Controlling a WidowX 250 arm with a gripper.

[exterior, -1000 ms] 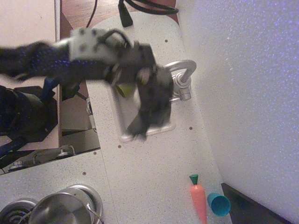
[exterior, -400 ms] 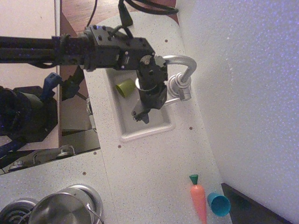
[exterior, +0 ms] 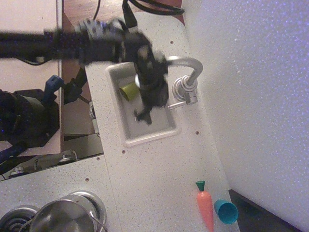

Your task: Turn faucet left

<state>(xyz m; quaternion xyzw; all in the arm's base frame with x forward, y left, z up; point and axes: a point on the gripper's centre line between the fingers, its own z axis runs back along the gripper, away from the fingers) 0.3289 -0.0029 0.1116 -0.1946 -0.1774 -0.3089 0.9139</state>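
While blur hides whether the hand (exterior: 144, 115) is open or closed, it hangs over the sink (exterior: 145, 137), at 9 o'clock of the faucet (exterior: 186, 77). Judging step: contacting the spout. Next: push it sideways, firm contact.

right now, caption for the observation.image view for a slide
Blurred gripper over the sink beside the faucet.

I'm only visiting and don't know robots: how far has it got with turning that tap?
Done: the arm has reached the sink. In hand: its blurred fingers hang over the basin beside the tap, whose spout arches over the sink. Whether they touch the spout is unclear. Left: swinging the spout left, then pulling away.
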